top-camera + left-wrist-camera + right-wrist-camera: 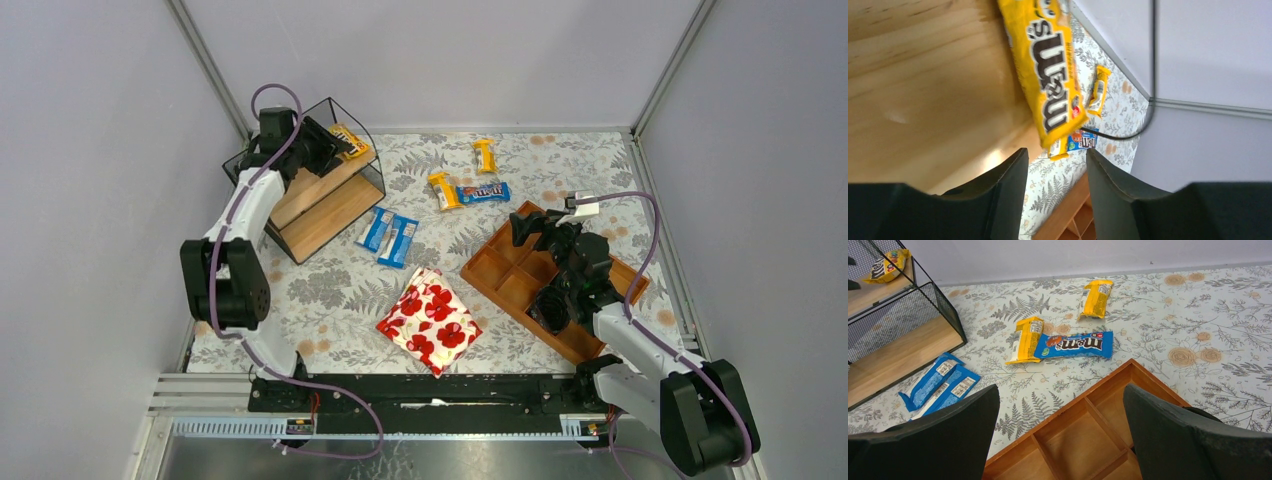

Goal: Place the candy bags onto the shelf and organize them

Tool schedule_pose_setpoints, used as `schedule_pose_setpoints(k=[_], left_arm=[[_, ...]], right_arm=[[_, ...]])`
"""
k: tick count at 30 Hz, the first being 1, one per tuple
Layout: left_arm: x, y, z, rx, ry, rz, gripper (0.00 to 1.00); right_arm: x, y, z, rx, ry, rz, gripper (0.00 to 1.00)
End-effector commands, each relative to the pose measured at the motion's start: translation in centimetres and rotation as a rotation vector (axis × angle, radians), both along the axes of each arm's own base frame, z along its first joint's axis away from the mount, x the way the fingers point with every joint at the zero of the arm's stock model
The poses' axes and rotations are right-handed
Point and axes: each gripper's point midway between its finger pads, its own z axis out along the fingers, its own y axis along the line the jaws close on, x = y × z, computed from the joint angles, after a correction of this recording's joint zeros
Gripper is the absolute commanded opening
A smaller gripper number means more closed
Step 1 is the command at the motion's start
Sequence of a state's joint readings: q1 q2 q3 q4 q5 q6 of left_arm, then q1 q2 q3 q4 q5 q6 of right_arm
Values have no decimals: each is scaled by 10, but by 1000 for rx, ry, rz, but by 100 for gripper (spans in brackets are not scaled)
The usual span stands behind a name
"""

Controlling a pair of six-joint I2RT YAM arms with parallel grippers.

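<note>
So the left claw (pixel 1057 156) is up at the shelf (pixel 325 215) with its fingers parted and nothing between them. Right in front of it, one yellow candy bag (pixel 1050 70) lies flat on the shelf's upper wooden plank, lettering up, clear of the fingers. The other candy bags are down on the flowery table (pixel 560 160). There's a pair of blue bags (pixel 378 228) side by side just beside the shelf's front corner, and a yellow bag (pixel 443 190) touching a blue bag (pixel 483 192) further over. Another yellow bag (pixel 485 155) sits on its own near the back edge. The right claw (pixel 1059 395) hangs wide open over the brown wooden tray (pixel 1088 440), holding nothing. A white pouch with red poppies (pixel 428 322) sits near the arms, apart from the rest.
</note>
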State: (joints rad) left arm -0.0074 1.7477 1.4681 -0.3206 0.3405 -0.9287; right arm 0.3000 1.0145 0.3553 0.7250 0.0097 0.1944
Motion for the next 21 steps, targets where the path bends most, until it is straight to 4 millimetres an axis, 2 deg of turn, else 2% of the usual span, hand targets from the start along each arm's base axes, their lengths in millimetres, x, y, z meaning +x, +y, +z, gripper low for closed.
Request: schedule_pose_setpoints(k=[1,5,8,11,14,18,21], left_arm=[[-14,8,66,51,-188,2,55],[-40,12,83,100,-244,3,70],[-69,-14,89,191,-301,-85,87],[-101,-49,70,324,-300,-204,98],[-133,-81,41,461,-279,-350,99],[-159,-101,4,563,-217,-470,99],[-164,-110,-19,635,-157,-521,99]], right_arm=[[5,0,22,18,-72,-6,100],[6,0,21,19,-69,-5,100],[6,0,20,17,-66,-6,100],[7,0,20,15,-63,-5,100],[7,0,20,15,-62,-6,100],[7,0,18,17,-56,-5,100],[7,1,17,20,-52,-1,100]])
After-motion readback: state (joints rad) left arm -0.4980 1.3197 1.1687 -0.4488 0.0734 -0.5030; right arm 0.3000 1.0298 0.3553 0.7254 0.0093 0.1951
